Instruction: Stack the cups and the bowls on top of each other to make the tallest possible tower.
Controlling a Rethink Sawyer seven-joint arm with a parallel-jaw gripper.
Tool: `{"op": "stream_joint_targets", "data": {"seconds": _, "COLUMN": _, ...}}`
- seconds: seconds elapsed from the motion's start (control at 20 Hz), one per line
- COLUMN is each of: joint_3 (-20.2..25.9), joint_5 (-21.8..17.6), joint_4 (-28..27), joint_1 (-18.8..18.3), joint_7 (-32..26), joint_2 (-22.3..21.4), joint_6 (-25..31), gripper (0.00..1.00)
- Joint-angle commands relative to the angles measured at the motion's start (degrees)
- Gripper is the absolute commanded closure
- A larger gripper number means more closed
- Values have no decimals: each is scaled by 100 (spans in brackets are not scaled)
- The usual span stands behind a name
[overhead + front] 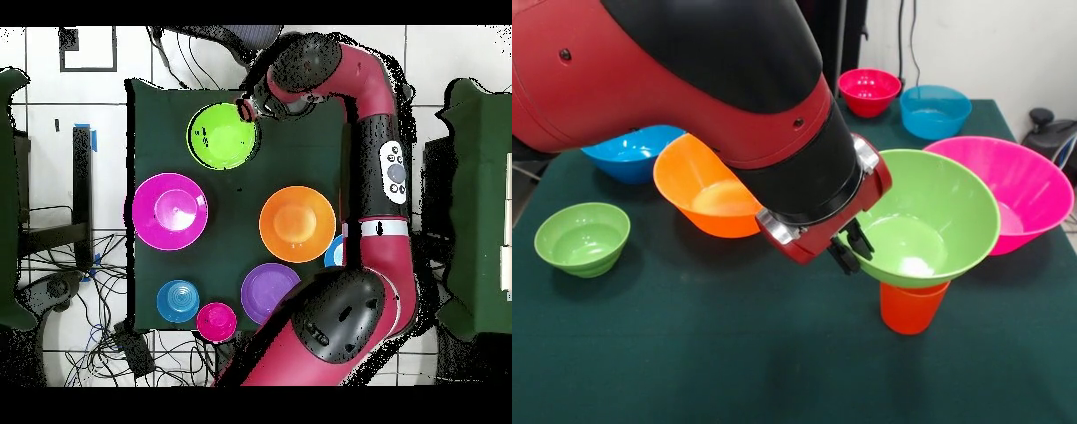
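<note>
The orange-red cup [914, 306] stands upright on the green cloth, with a medium green bowl [927, 216] sitting upright on top of it. This bowl on the cup is the only stack in view. My gripper [852, 247] is at the bowl's left rim, its black fingers shut across the edge. In the overhead view the green bowl [222, 136] hides the cup and the gripper [245, 108] sits at its rim. The other bowls lie singly: large pink [1020, 190], large orange [702, 190], medium blue [631, 152] and small green [583, 237].
Small magenta-red [868, 91] and small blue [934, 110] bowls sit at the back. A purple bowl [268, 292] shows in the overhead view beside my arm [385, 190]. Bare green cloth [733, 353] spreads in front of the cup.
</note>
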Motion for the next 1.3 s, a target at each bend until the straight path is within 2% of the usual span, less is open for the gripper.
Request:
{"op": "stream_joint_targets", "data": {"seconds": 0.05, "joint_3": -203, "joint_5": 60, "joint_4": -90, "joint_1": 67, "joint_7": -827, "joint_2": 11, "joint_6": 317, "gripper": 100}}
{"op": "stream_joint_targets", "data": {"seconds": 0.5, "joint_3": -176, "joint_5": 83, "joint_4": -178, "joint_1": 102, "joint_7": -839, "joint_2": 41, "joint_6": 428, "gripper": 100}}
{"op": "stream_joint_targets", "data": {"seconds": 0.9, "joint_3": -171, "joint_5": 199, "joint_4": -290, "joint_1": 149, "joint_7": -462, "joint_2": 123, "joint_6": 477, "gripper": 100}}
{"op": "stream_joint_targets", "data": {"seconds": 1.3, "joint_3": -189, "joint_5": 279, "joint_4": -349, "joint_1": 168, "joint_7": -377, "joint_2": 179, "joint_6": 356, "gripper": 100}}
